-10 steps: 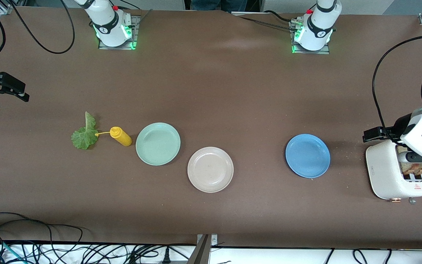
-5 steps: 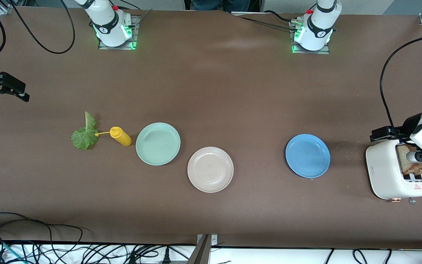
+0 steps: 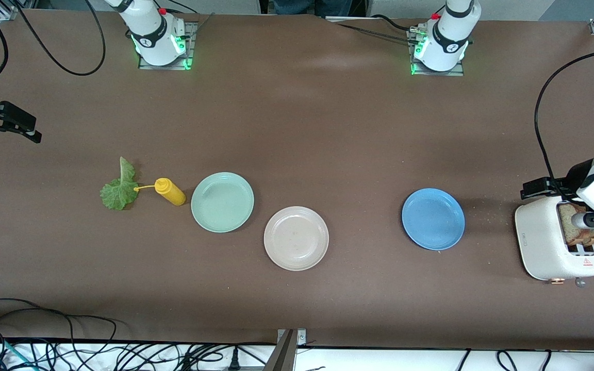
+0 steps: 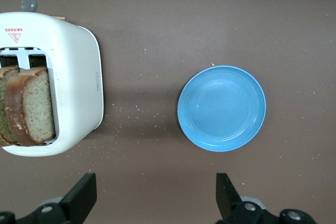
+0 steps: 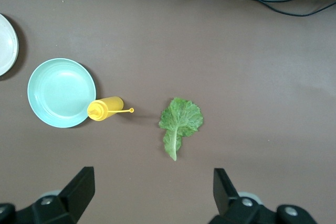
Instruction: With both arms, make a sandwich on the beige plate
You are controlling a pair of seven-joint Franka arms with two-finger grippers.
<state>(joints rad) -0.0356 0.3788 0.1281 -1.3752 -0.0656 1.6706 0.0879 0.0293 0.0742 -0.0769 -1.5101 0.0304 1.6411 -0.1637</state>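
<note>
Left arm has shifted in the last second: my wrist slid outward toward the table end, then stopped, so the two brown bread slices [image 3: 578,231] standing in the slots of the white boxy toaster [image 3: 544,242] are uncovered now. Left gripper [image 4: 155,196] hangs above the toaster at the left arm's end, fingers spread wide, holding nothing. I read that as lined up for a first bread pick, not committed yet. Right gripper [image 5: 152,195] hasn't budged. It waits up in the air toward the right arm's end, fingers also wide and empty, looking down on the ruffled green lettuce leaf [image 3: 118,191]. Target is the round pale beige plate [image 3: 277,226], mid-table, bare, so no sandwich is started. The round mint green plate [image 3: 222,202] sits just beside it toward the right arm's end, and the yellow plastic squeeze bottle [image 3: 170,191] lies on its side between that plate and the leaf, nozzle pointing toward the leaf. The round blue plate [image 3: 433,219] sits between the beige plate and the toaster. The surface is a matte brown tabletop [image 3: 328,129], with crumbs [image 4: 131,111] scattered by the toaster. Black cables [image 3: 70,335] bunch along the edge nearest the front camera.
</note>
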